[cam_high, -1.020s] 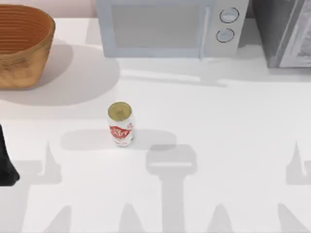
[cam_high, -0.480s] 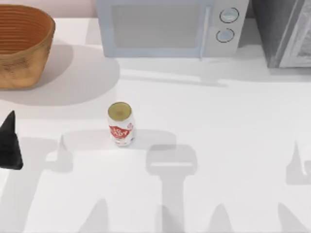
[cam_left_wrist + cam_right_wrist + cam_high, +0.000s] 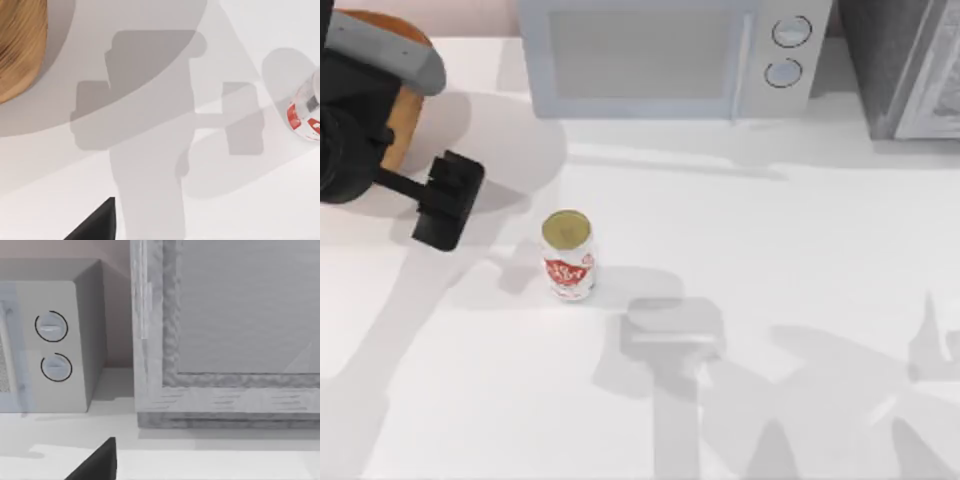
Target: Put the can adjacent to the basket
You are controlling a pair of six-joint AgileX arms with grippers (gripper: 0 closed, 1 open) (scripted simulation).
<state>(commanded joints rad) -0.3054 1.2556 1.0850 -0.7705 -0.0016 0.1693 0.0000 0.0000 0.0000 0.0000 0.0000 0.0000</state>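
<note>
At the far left of the table the basket (image 3: 402, 120) stands, mostly covered from above by the left arm; an orange-brown sliver of its rim and wall shows beside the arm, and the left wrist view catches a curved piece of its woven side (image 3: 20, 45). The left gripper (image 3: 448, 200) hangs over the table just right of the basket, and left of and a little farther back than the can. Whether its fingers are open or closed I cannot tell, since from above it reads as one dark block, and the wrist view gives only a dark wedge of one finger (image 3: 97, 222).

The can (image 3: 567, 254) stands upright on the white table (image 3: 770, 250), dull gold top up, red label facing the near side, well apart from the basket and untouched. Part of it appears in the left wrist view (image 3: 305, 112).

Farther right, along the far edge, sits a microwave (image 3: 670, 55) with two round dials, then a grey cabinet (image 3: 910, 70) at the far right corner. The right wrist view faces both; a dark fingertip (image 3: 97, 462) of the right gripper shows there, its state unclear.
</note>
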